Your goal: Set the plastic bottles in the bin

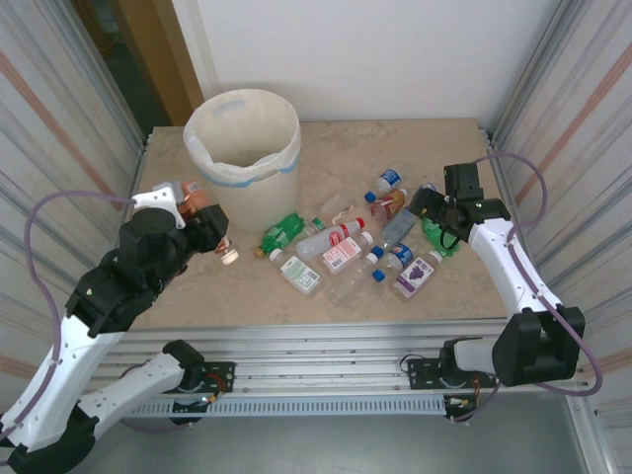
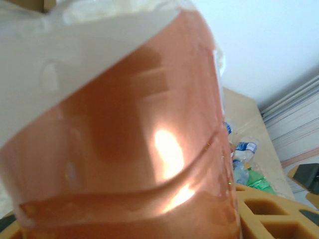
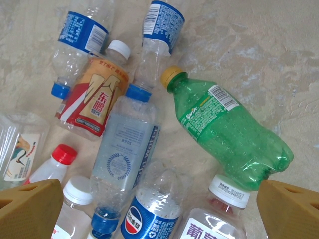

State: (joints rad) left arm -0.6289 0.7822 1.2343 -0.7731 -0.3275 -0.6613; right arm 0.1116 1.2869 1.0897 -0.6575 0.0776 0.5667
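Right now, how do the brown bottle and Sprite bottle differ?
The brown bottle is clamped in the left gripper; the Sprite bottle lies on the table beneath the open right gripper. The brown bottle has a white cap; the Sprite bottle is green with a yellow cap. Both are capped, outside the bin.

Bench: beige marbled stone top, evenly lit. Plain white back wall behind far edge. Corrugated metal panels flank left and right edges. Brown wooden doorframe past far-left corner. Aluminium rails along near edge; grey floor below.
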